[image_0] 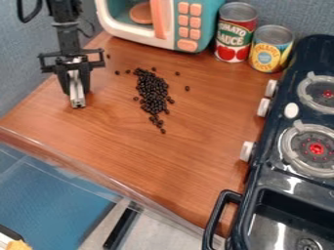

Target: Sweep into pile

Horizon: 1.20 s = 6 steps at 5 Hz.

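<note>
Beans (153,93) cluster near the tool (77,101); I cannot tell if it's clenched or released.

A toy microwave (169,24) stood at the back of the counter (202,136), an orange disc (140,13) inside it. Right of it were a red can (235,35) and a yellow-and-blue can (269,51). Along the right side ran a dark toy stove (281,132) with two round burners, white knobs and a sink (293,222) at its near end.
</note>
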Each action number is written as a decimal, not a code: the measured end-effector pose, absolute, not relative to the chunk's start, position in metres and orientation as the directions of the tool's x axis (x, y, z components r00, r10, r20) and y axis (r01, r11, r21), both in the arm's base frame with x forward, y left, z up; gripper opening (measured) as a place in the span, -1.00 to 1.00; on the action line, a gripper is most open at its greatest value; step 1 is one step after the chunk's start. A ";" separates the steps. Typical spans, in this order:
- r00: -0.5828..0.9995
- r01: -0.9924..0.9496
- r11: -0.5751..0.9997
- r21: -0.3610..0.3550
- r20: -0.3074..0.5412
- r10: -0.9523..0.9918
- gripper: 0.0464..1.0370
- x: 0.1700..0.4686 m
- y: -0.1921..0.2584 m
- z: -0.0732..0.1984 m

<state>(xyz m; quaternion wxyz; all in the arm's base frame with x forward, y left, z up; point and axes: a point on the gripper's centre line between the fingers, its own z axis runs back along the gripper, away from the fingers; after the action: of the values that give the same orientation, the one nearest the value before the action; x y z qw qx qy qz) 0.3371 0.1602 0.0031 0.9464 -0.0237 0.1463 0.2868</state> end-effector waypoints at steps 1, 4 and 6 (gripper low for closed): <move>0.874 -0.389 0.920 0.049 -0.294 0.386 -0.32 0.336 0.139 0.004; 0.927 -0.226 0.974 0.007 -0.304 0.217 -0.32 0.327 0.100 0.004; 0.894 -0.433 0.900 0.045 -0.101 0.436 -0.32 0.310 0.129 0.054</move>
<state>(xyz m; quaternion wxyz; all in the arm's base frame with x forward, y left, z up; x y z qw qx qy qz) 0.3099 0.1286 0.0536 0.9732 0.0105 0.0542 0.2232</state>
